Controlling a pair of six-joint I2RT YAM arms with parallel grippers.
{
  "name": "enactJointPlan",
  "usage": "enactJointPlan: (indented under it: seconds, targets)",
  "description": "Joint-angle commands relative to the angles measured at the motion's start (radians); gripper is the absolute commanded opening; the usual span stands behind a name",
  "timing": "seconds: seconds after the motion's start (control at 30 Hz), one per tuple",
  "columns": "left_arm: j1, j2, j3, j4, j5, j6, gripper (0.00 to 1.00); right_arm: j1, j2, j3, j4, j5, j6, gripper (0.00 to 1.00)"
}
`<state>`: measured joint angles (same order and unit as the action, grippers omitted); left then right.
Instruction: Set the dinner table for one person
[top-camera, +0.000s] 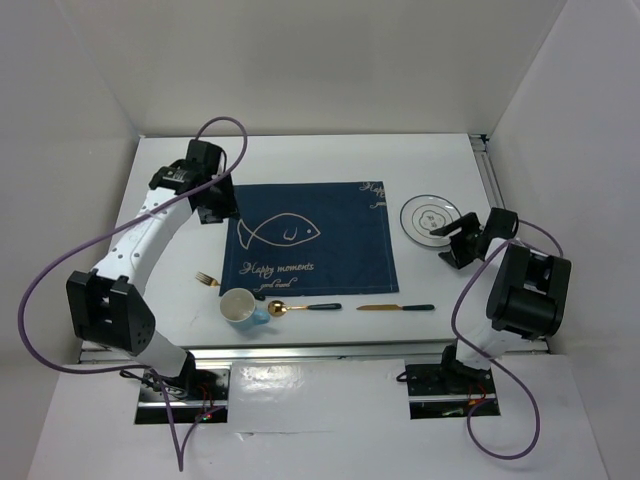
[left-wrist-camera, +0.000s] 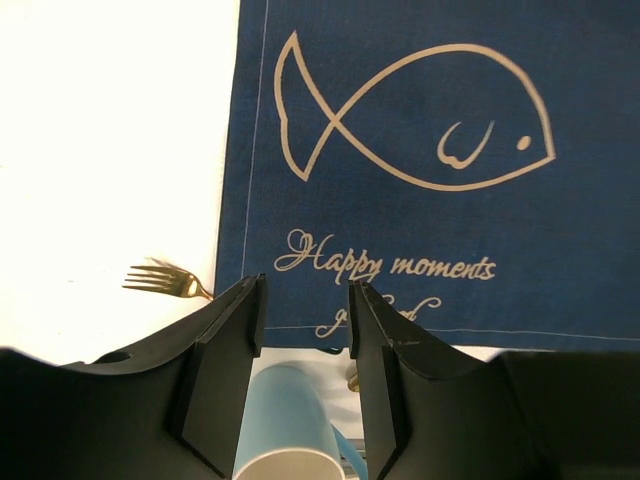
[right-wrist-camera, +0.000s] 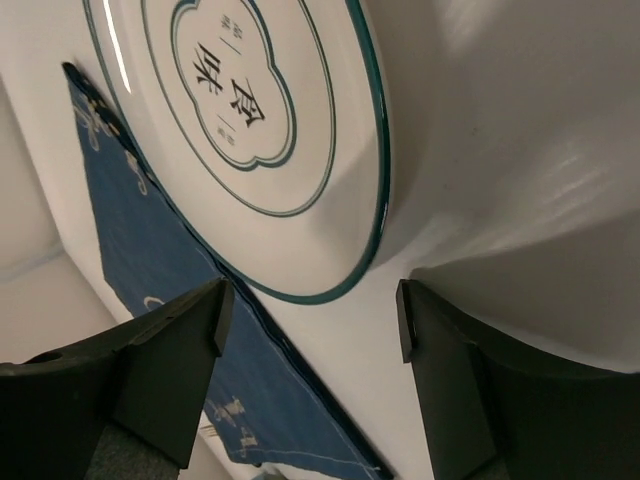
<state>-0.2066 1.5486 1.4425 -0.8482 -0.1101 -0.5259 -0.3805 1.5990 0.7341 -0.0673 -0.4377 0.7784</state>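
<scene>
The white desk (top-camera: 300, 160) fills the middle of the top view, shut in by white walls, with a metal rail along its near edge above the two arm bases. A dark blue placemat (top-camera: 310, 240) with a pale fish outline and the words "Happy moments" lies at its centre.

A blue mug (top-camera: 240, 306) stands upright on the bare desk just off the mat's near-left corner. Its mouth faces up and its inside shows plain white. A spoon (top-camera: 300, 307) with a gold bowl and a dark handle lies just to the right of the mug, bowl end toward it. Whether they touch cannot be told. Further right, in line with the spoon along the mat's near edge, is a knife (top-camera: 395, 307) with a gold blade and a dark handle. A gold fork (top-camera: 207, 279) lies left of the mat, near the mug, tines pointing left.

A white plate (top-camera: 431, 217) with a teal rim sits on the desk just beside the mat's far-right corner. Its surface shows only printed teal rings and characters at the middle.

The left hand (left-wrist-camera: 305, 290) hangs over the mat's far-left corner. Its fingers stand apart with nothing between them, and the mug shows through the gap. The right hand (right-wrist-camera: 315, 300) sits low at the plate's near-right edge, its fingers spread wide and gripping nothing.
</scene>
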Motion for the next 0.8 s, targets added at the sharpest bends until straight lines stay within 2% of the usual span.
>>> enactJointPlan:
  seconds: [0.0, 0.23, 0.37, 0.4, 0.5, 0.53, 0.6, 0.63, 0.77]
  targets:
    - [-0.002, -0.057, -0.004, 0.012, 0.018, 0.014, 0.55, -0.006, 0.033, -0.039, 0.162, -0.007, 0.056, 0.77]
    - [-0.002, -0.058, -0.004, 0.021, 0.038, 0.014, 0.55, -0.006, 0.088, -0.048, 0.253, 0.073, 0.096, 0.64]
    - [-0.002, -0.048, -0.013, 0.021, 0.047, 0.014, 0.55, -0.006, 0.101, -0.048, 0.262, 0.091, 0.13, 0.47]
    - [-0.002, -0.048, -0.013, 0.021, 0.047, 0.014, 0.55, -0.006, 0.101, -0.048, 0.271, 0.091, 0.13, 0.38]
    - [-0.002, -0.048, -0.013, 0.021, 0.047, 0.014, 0.55, -0.006, 0.101, -0.059, 0.282, 0.091, 0.14, 0.24]
    - [-0.002, -0.048, -0.013, 0.021, 0.047, 0.014, 0.55, -0.006, 0.101, -0.059, 0.282, 0.091, 0.14, 0.14]
    - [-0.002, -0.048, -0.013, 0.021, 0.047, 0.023, 0.55, -0.006, 0.072, -0.059, 0.261, 0.091, 0.14, 0.03]
    - [-0.002, -0.048, -0.013, 0.021, 0.047, 0.023, 0.55, -0.006, 0.056, -0.059, 0.261, 0.091, 0.14, 0.0]
    - [-0.002, -0.048, -0.002, 0.021, 0.047, 0.023, 0.55, -0.006, -0.063, -0.059, 0.219, 0.1, 0.131, 0.0]
